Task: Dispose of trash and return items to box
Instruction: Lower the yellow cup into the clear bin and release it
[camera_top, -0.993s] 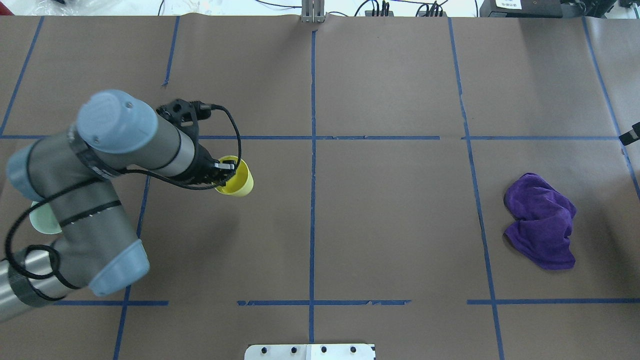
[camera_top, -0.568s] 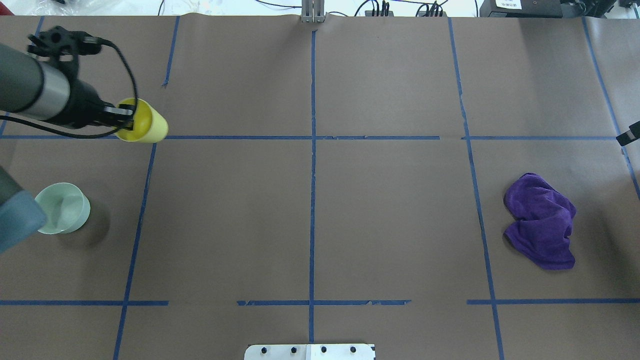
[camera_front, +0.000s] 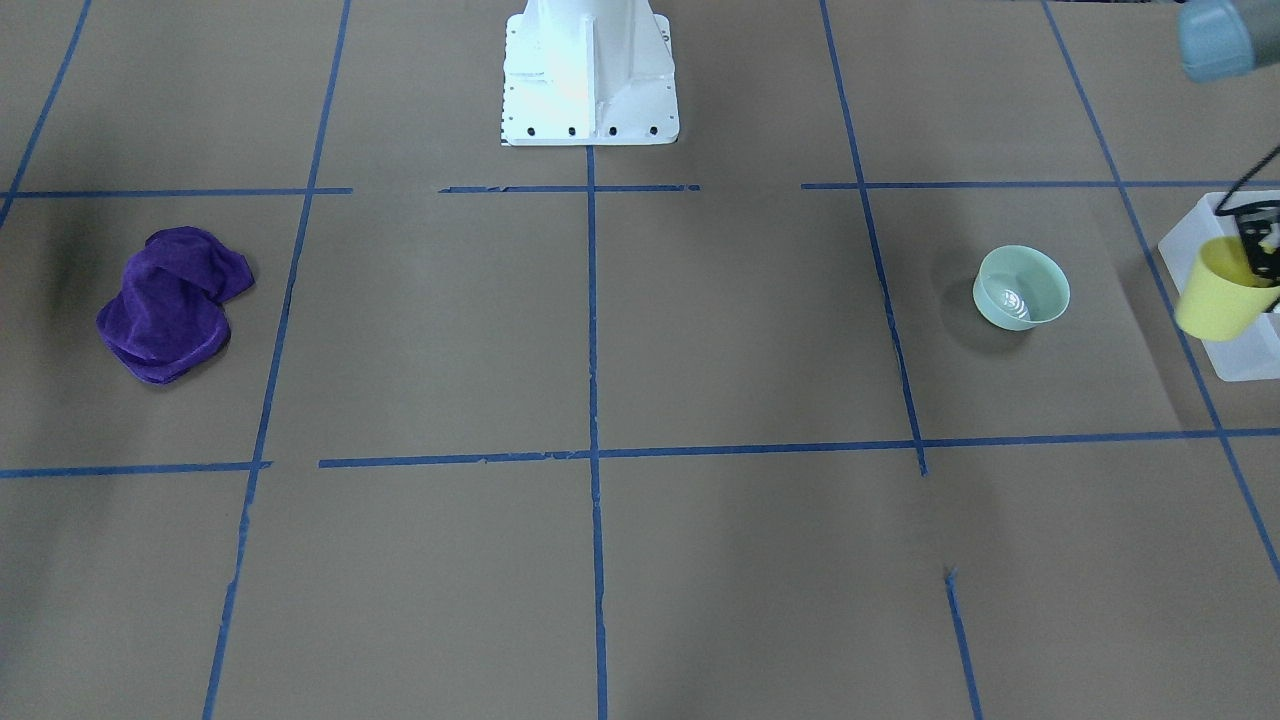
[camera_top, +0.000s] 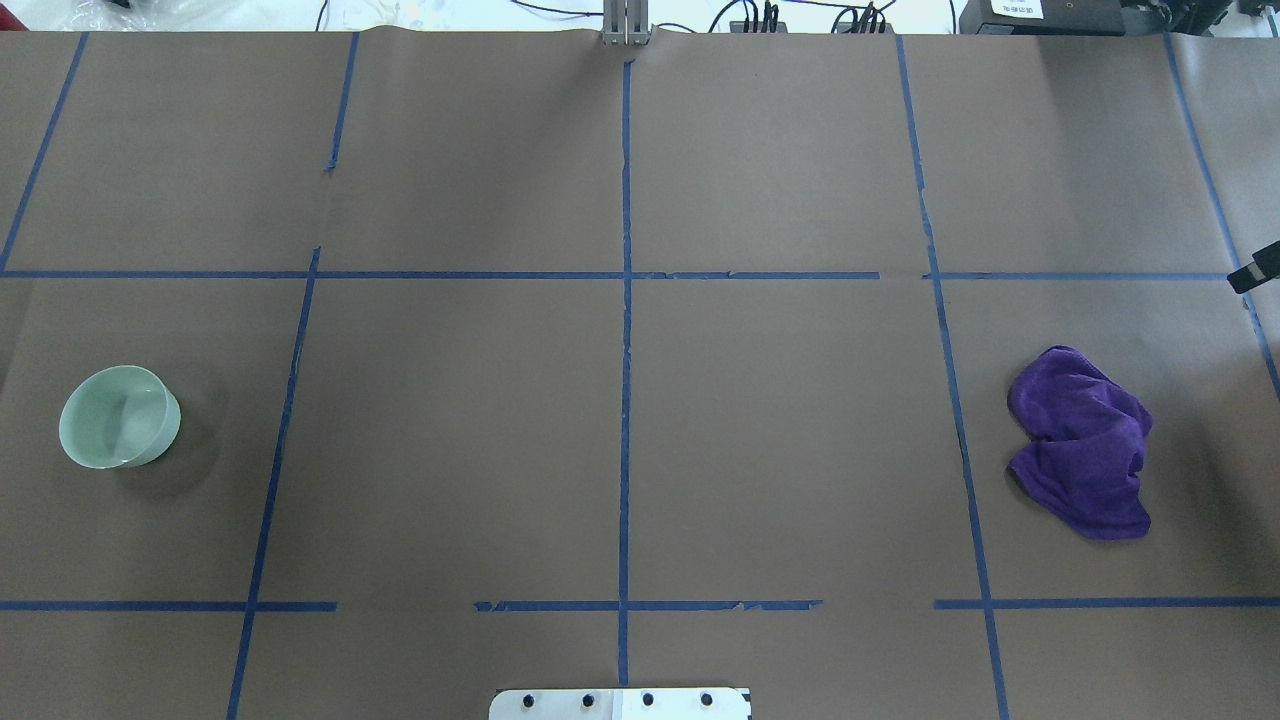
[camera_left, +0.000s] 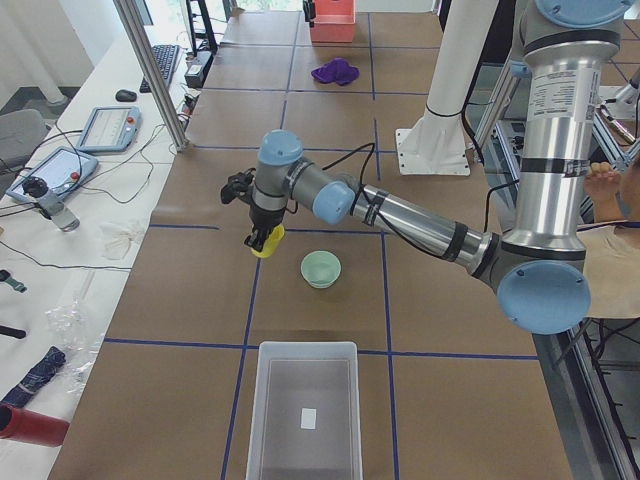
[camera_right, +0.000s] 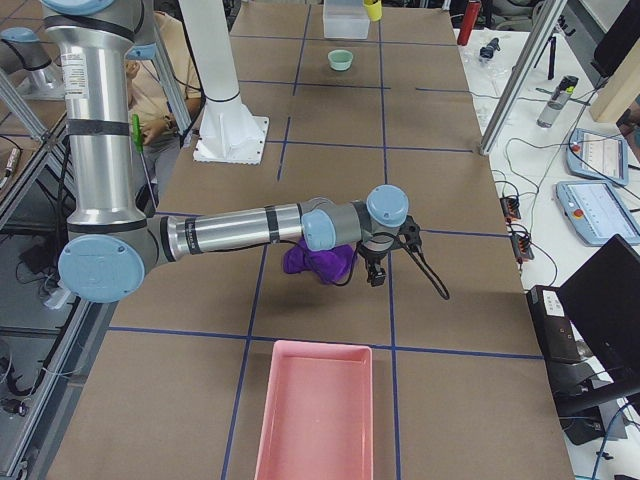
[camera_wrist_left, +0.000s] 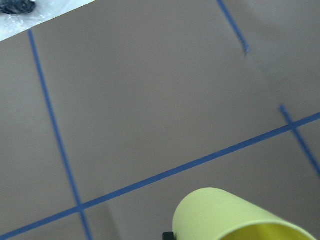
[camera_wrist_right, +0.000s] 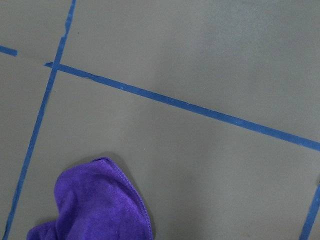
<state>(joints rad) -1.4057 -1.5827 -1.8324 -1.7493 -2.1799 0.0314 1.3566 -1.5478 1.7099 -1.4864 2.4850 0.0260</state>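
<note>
Looking from across the table (camera_front: 700, 330), you find the left gripper (camera_front: 1258, 250) at the right edge of that view, pinched shut on the rim of the yellow cup (camera_front: 1220, 298); one black finger sits inside the cup's mouth; the cup hangs clear of the table, mouth up and leaning a little. In that view it overlaps the near wall of the box (camera_front: 1245, 358); from the table's left end it shows farther along the table than the box, past the bowl; so you cannot tell whether the cup is truly over the box. The left wrist camera shows the cup's rim, brown table paper and blue tape lines (camera_wrist_left: 165, 175) beneath it.

The mint-green bowl (camera_front: 1022, 288) stands upright on the table, near the box and apart from it; no gripper touches it.

On the robot's right, the purple cloth (camera_top: 1085, 440) lies crumpled on the table, well apart from the bowl; the right gripper (camera_right: 375, 272) hangs close beside the cloth, pointing down; whether it is open or closed you cannot tell, since the right wrist camera shows none of its fingers, only the cloth's edge and tape. A pink tray (camera_right: 315, 410) sits at that end of the table; the white robot base (camera_front: 590, 70) stands at the table's middle.
</note>
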